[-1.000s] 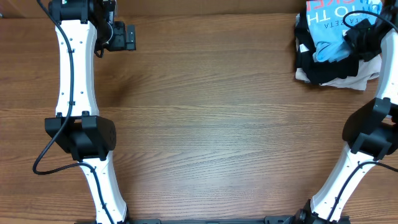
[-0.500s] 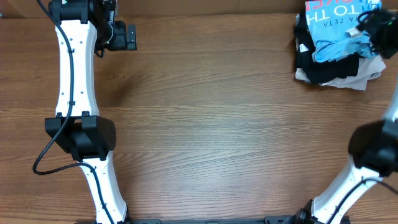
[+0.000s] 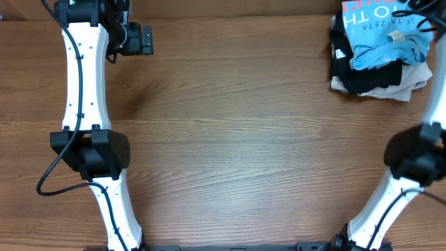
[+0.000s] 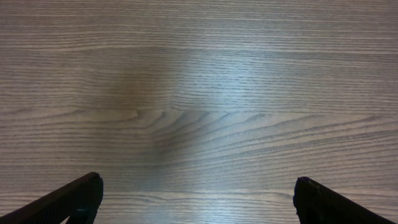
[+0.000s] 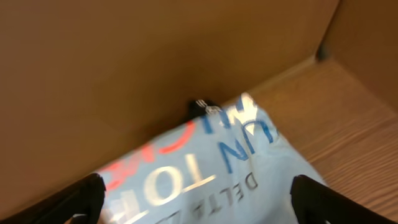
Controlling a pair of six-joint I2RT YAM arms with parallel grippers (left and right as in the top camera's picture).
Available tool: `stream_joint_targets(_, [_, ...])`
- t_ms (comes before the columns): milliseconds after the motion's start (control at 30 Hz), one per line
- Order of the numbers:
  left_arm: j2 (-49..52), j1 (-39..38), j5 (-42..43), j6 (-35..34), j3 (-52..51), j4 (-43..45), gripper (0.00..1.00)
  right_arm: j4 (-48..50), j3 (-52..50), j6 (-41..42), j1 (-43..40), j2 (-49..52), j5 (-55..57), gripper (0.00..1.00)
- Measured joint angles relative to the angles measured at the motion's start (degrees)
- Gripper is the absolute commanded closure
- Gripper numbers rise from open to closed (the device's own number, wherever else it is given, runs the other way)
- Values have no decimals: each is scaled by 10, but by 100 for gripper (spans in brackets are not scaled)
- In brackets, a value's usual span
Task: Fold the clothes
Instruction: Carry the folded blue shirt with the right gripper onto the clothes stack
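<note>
Light blue cloth marks the T-shirt (image 3: 380, 31) from overhead, bunched on a pile of black garments (image 3: 362, 78) and beige cloth (image 3: 390, 90) at the far right corner of the wooden table (image 3: 244, 139). My left gripper (image 3: 143, 40) sits at the far left corner, well apart from it. From my left wrist, bare wood grain lies beneath fingers (image 4: 68, 199) spread wide. From my right wrist, my right gripper (image 5: 196, 183) is spread wide too, holding nothing, facing the shirt's red and white lettering beside a brown cardboard wall (image 5: 124, 62).
</note>
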Motion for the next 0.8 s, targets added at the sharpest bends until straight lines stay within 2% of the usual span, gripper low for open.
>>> stream_joint_targets(233, [0,0,0,0,0,0,0,-2,0,-8,0,145,9,0])
stream_joint_targets(667, [0,0,0,0,0,0,0,-38,28,-9,-1,140,11,0])
stream_joint_targets(800, [0,0,0,0,0,0,0,-95,62,-11,-1,103,14,0])
